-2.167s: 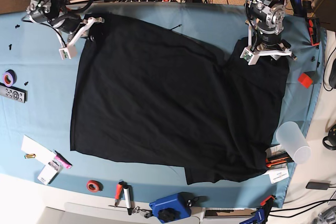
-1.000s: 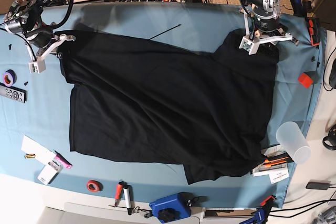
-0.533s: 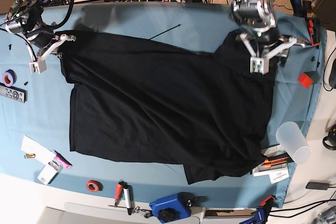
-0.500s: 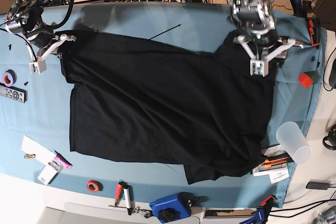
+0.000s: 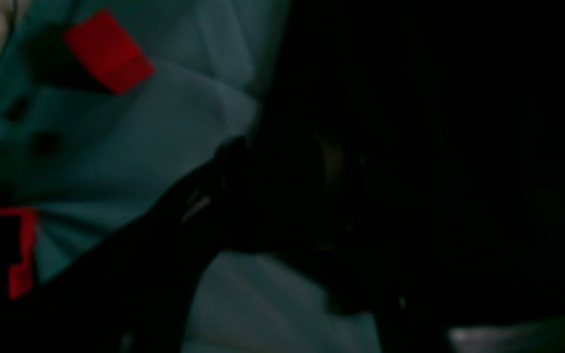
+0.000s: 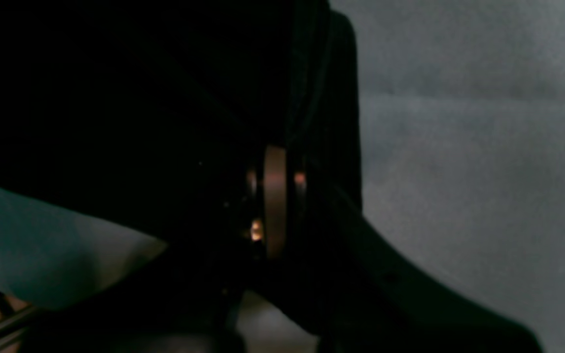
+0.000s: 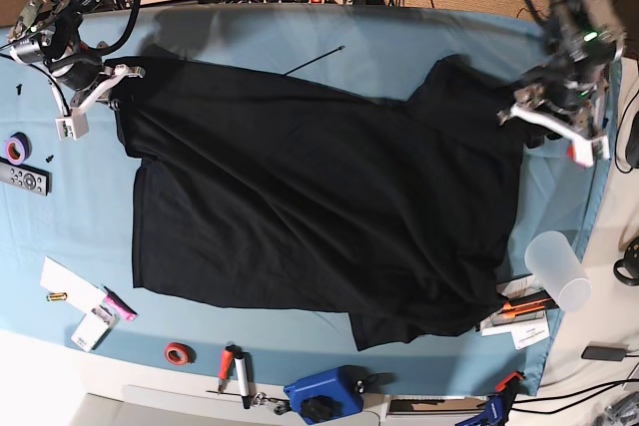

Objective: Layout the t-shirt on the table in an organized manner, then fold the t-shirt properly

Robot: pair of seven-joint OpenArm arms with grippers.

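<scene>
Left pincer (image 7: 555, 127), already part open, swung off the t-shirt (image 7: 319, 207); right pincer (image 7: 95, 92) stayed clamped on its corner, layout unfinished.

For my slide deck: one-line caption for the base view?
Black fabric t-shirt spread on the light blue table, right gripper pinching one corner, left gripper open beside it.

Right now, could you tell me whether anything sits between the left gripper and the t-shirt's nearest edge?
Nothing visible does. The left gripper hangs beside the t-shirt, at its edge, with blue table cloth and a red block near it. The red block lies on the cloth off to the side, away from the shirt.
</scene>
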